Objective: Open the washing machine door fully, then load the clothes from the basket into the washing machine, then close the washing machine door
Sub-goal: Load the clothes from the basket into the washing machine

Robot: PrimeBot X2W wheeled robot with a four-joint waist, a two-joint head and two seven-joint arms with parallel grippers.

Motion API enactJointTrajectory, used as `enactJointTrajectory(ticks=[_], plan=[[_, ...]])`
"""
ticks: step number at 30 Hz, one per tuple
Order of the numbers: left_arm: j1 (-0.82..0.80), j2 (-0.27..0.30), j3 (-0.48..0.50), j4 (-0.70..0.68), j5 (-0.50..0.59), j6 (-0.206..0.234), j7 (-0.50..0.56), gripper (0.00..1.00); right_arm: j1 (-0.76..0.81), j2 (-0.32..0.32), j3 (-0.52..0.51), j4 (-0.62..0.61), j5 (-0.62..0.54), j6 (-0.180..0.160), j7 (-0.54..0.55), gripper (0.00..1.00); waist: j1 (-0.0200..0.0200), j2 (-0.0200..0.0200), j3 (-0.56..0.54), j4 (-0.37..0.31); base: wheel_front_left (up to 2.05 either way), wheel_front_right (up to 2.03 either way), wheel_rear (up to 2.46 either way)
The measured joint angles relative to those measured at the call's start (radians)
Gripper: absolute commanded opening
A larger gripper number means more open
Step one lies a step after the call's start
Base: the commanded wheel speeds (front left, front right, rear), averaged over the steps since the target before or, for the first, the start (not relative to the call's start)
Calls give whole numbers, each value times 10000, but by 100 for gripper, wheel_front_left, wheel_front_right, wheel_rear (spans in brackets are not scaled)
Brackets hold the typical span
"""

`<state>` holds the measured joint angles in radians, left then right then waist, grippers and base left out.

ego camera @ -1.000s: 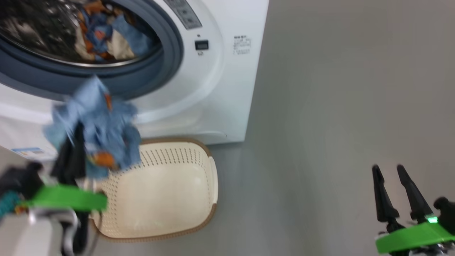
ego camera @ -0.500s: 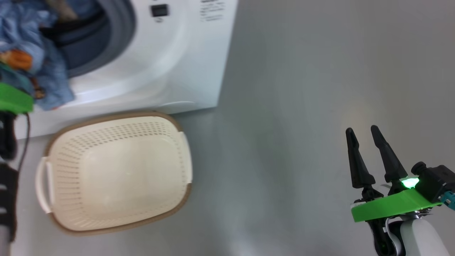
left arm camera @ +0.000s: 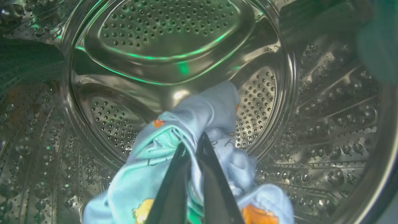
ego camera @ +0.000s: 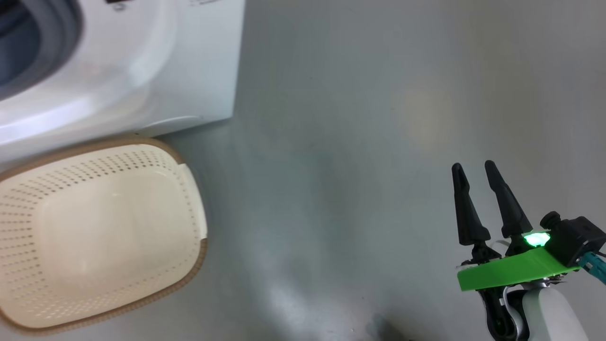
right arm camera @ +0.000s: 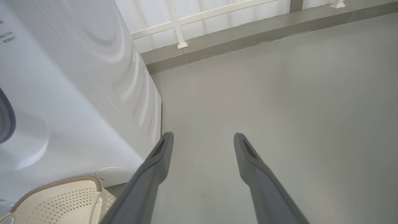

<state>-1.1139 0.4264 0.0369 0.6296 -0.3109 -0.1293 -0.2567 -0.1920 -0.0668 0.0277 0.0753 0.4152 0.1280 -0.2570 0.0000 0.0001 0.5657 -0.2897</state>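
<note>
Leftmost in the head view, white washing machine (ego camera: 156, 61) cut off by the frame edge, grey-blue seal (ego camera: 64, 38) curving at the upper corner. Just below and in front, basket (ego camera: 187, 203) on the grey floor (ego camera: 341, 142), rim close to the machine's foot, bare cream bottom fully on show. Further right, open floor, then right claw (ego camera: 473, 165) at the lower right, fingers apart, gripping nothing, well away from basket and machine, green light (ego camera: 536, 239) at its base.

Seen along the left claw (left arm camera: 193, 142): fingers pressed together, clamped on the clothes (left arm camera: 202, 109), a blue bundle with orange print, inside the steel drum (left arm camera: 168, 34). Perforated back wall beyond the fabric, ribbed drum side to the right, green glints on the metal. Contact between bundle and drum: cannot tell.

Seen along the right claw: machine's white side at left, basket corner beneath it, bare floor between the spread fingers, a grey kerb (right arm camera: 248, 34) and white railing (right arm camera: 177, 28) across the top.
</note>
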Motion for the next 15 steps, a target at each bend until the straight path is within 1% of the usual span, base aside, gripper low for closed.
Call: enactJointTrajectory(ticks=[1,2,3,7,15], plan=[[-28,0,159,-134,90,0,-2,18,-23,17,-2,0,0,0,2,100,0,0,67,-67,0,0,0],[-24,-19,301,-153,121,0,-2,40,-66,31,-6,-2,0,0,2,100,0,-1,128,-130,0,0,0],[-10,-40,353,-42,148,0,-2,100,-118,31,-12,-6,0,0,2,100,0,0,177,-181,0,0,0],[167,-128,257,832,169,0,0,100,-152,44,-15,-19,0,-2,2,100,0,0,279,-283,0,0,0],[377,-259,372,1181,167,0,0,100,-153,73,-21,-19,-2,0,2,100,0,-1,194,-90,0,0,0]])
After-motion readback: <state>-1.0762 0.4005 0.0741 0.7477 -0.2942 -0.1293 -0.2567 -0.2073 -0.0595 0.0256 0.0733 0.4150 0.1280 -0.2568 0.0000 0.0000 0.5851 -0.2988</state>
